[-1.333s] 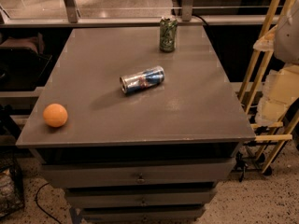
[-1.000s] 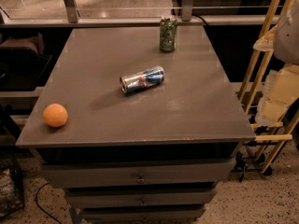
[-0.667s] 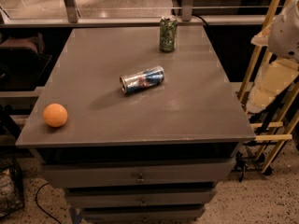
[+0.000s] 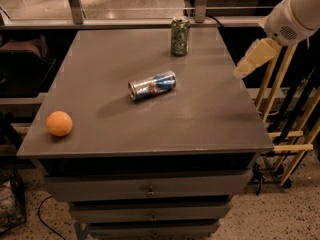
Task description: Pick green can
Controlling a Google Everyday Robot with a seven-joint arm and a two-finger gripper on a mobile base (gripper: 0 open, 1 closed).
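The green can [image 4: 180,36] stands upright near the far edge of the grey table [image 4: 210,119], a little right of centre. It is dark green with pale mottled print and a silver top rim. My gripper [image 4: 251,59] is a pale beige piece on the white arm [image 4: 292,14]. It hangs above the table's right edge, pointing down and left. It is well to the right of the green can and nearer the camera, and touches nothing.
A blue-and-silver can [image 4: 152,85] lies on its side in the middle of the table. An orange ball [image 4: 59,123] sits near the front left corner. Drawers [image 4: 150,189] are below the tabletop. Wooden rails [image 4: 285,114] stand to the right.
My arm and gripper have swung left, from beside the table's right side to above its right edge. The cans and the ball have not moved.
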